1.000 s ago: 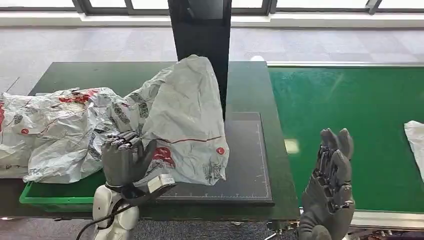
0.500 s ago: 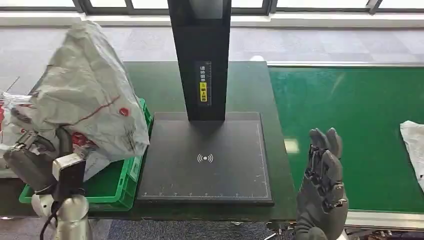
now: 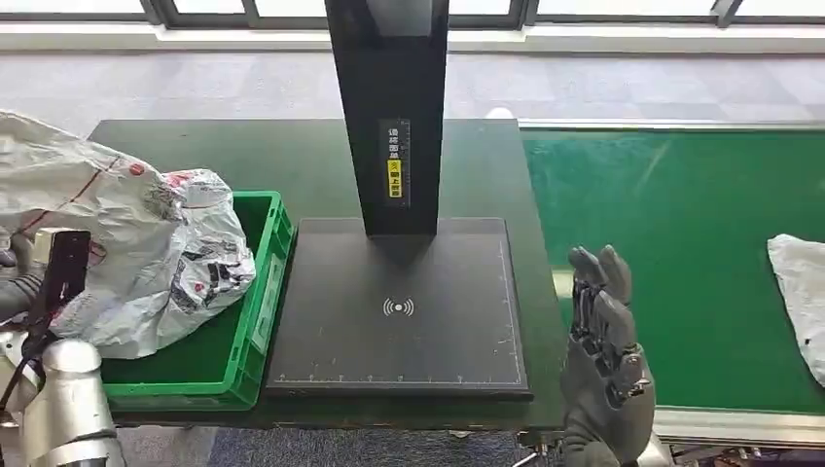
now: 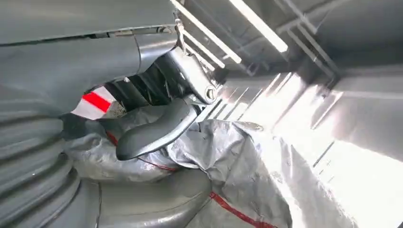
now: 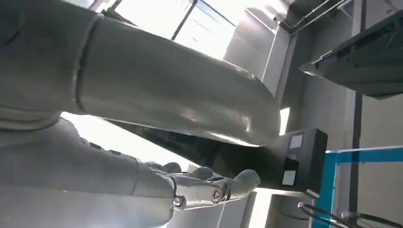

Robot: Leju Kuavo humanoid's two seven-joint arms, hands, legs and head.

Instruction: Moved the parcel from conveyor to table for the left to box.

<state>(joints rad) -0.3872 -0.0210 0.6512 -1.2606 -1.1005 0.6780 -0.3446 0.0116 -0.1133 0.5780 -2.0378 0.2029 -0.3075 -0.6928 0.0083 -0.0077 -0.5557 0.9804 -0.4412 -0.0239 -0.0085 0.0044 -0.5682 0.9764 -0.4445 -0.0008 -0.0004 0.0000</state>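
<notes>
Left hand [image 4: 157, 128]: clamped on a grey parcel [image 3: 107, 209], thumb and darker fingers pressing into the crumpled plastic; in the head view the hand is mostly cut off by the picture's left edge, in front of the parcel.
Right hand [image 3: 605, 350]: empty, held upright with fingers apart, at the front edge between the table and the conveyor.
Parcel in hand: a soft grey mailer bag with red lines and dots, held above the green box [image 3: 255, 321] at the table's left end, over other grey bags lying in the box.
Handling: it looks light and limp, creased all over, and likely slick. It will probably sag and fold around the fingers, so a bunched fistful of loose plastic near the middle is the safest hold; nothing suggests fragile contents.
Next parcel [image 3: 800, 287]: a pale bag lying flat at the far right of the conveyor, partly cut off by the picture's edge.
Surface: a dark green table [image 3: 302, 161] carrying a black scanning pad [image 3: 399, 350] with a tall black post [image 3: 389, 97] rising from it.
Conveyor [image 3: 681, 224]: a bright green belt touching the table's right side.
Room: pale grey floor beyond, with window frames along the far wall.
</notes>
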